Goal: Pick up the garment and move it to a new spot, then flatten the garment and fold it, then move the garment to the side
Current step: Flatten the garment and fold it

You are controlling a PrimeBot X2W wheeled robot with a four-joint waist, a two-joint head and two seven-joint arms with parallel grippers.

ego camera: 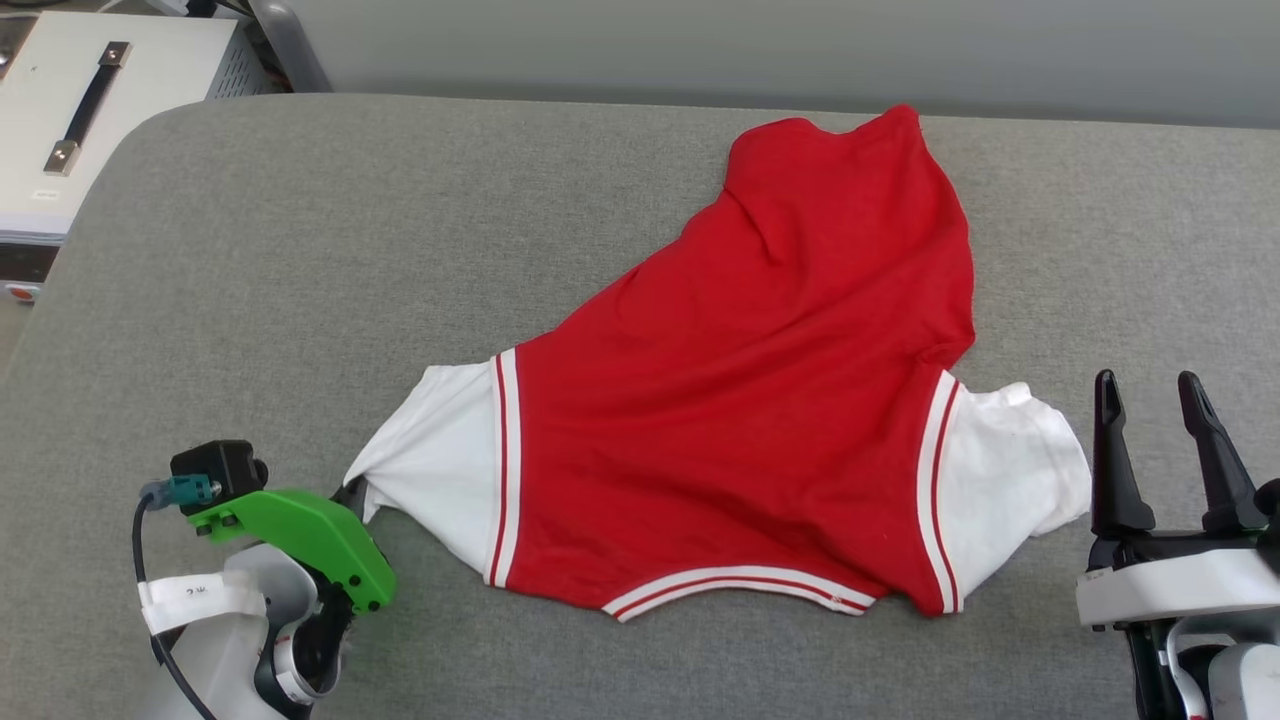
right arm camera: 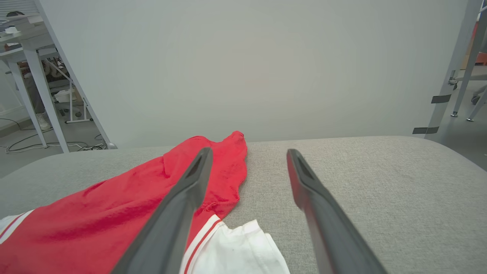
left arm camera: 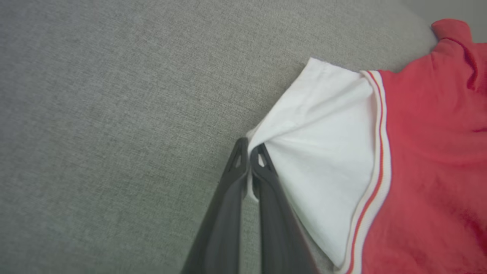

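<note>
Early stage: holding the garment point(ego camera: 740, 400) by one sleeve, no fold made yet.
Lies rumpled, red side up, in the middle of the grey padded table point(ego camera: 300, 250); pinched at the left sleeve tip by the left gripper point(left arm camera: 249, 152), with the right gripper point(ego camera: 1147, 390) wide and empty just beside the other sleeve. Flattening, folding, setting aside likely all left. White cabinet point(ego camera: 90, 110) off the far-left corner, no hindrance.

Head camera looks steeply down on the tabletop point(ego camera: 300, 250) and whole jersey point(ego camera: 750, 400); left wrist camera hovers close over a white sleeve point(left arm camera: 323, 152); right wrist camera skims low toward the wall point(right arm camera: 247, 68). All share the jersey.
</note>
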